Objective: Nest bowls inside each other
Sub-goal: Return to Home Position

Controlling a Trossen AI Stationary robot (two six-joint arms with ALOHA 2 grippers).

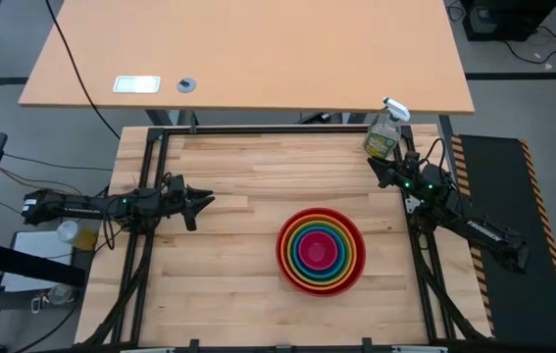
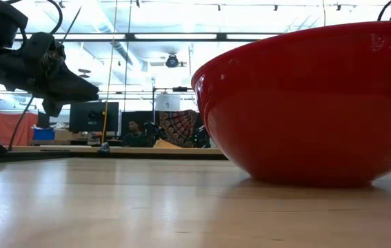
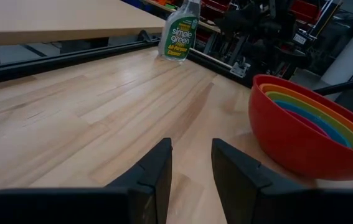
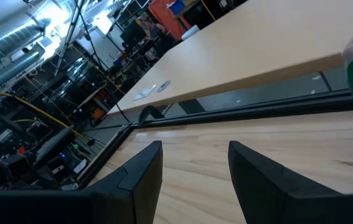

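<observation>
The bowls (image 1: 320, 250) sit one inside another right of the table's middle: red outermost, then orange, yellow, lime green and blue, with magenta pink innermost. The red bowl (image 2: 312, 103) stands on the wood by its base. The left wrist view shows the stack (image 3: 310, 127) from the side. My left gripper (image 1: 204, 203) is at the table's left side, open, level, pointing toward the bowls, with nothing between its fingers (image 3: 192, 158). My right gripper (image 1: 376, 169) is open and empty (image 4: 195, 165) at the far right, beside the spray bottle.
A clear spray bottle (image 1: 385, 132) stands at the table's far right corner, also seen in the left wrist view (image 3: 179, 31). A second, lighter table (image 1: 248, 49) lies beyond the far edge. A black frame rail (image 1: 258, 130) borders the worktop.
</observation>
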